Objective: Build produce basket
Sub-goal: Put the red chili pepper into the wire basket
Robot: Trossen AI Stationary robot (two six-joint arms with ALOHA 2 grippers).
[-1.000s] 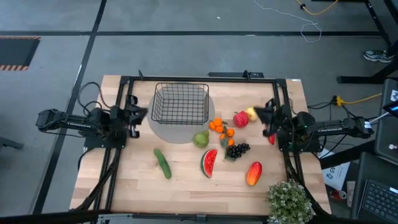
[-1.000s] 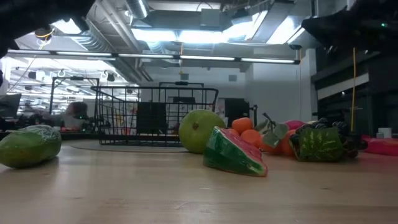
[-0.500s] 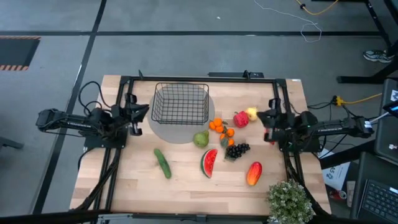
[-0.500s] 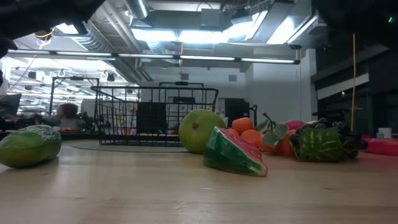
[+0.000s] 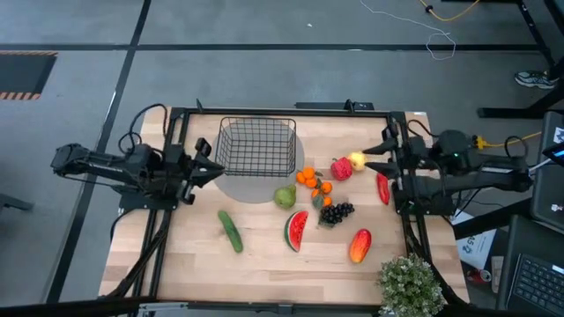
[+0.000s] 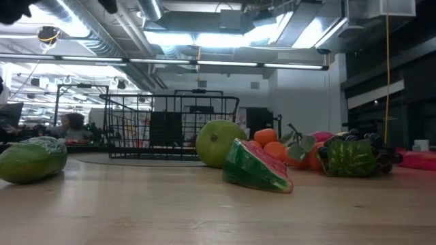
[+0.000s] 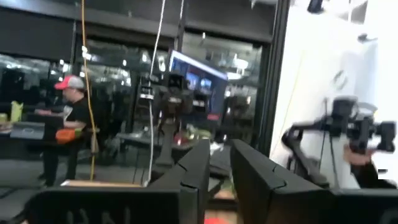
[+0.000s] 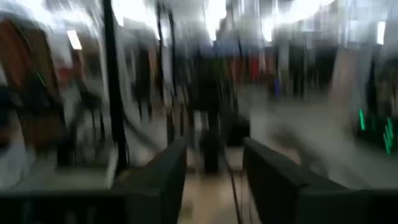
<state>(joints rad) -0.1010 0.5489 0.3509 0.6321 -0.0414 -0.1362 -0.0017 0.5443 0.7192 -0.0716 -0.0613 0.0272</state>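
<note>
A: Starting out, by the look of things. Black wire basket [image 5: 257, 146] standing toward the far side of the table [image 5: 176, 273], between the two arms, with nothing inside.

B: And the produce?

A: All lying on the wood. Pear [image 5: 284, 196] just in front of the basket. Oranges [image 5: 310, 179], red fruit [image 5: 341, 168] and yellow fruit [image 5: 356, 160] strung out toward the right arm [image 5: 458, 167]. Grapes [image 5: 336, 211], watermelon slice [image 5: 296, 231] and mango [image 5: 359, 246] nearer the front. Cucumber [image 5: 230, 231] apart, over on the left.

B: Fingers?

A: Left fingers [image 7: 194, 177] up off the table just beside the basket's left wall, parted by a narrow slit, gripping nothing. Right fingers [image 8: 166, 180] pointing level, high above the yellow fruit, spread wider, likewise empty.

B: So, judging the step: both arms still held high, nothing gripped yet.

A: Probably the right side first, being the nearer one to the yellow and red fruits. Calls for lowering over one fruit, straddling it, closing, then carrying it across to the basket and letting go above the mesh.

B: Worth minding the crowding, too. Oranges, red fruit and grapes packed close, so easy to nudge a neighbour while coming down.

A: Agreed. Both arms are high above the table, so plenty of descent remains.
</note>
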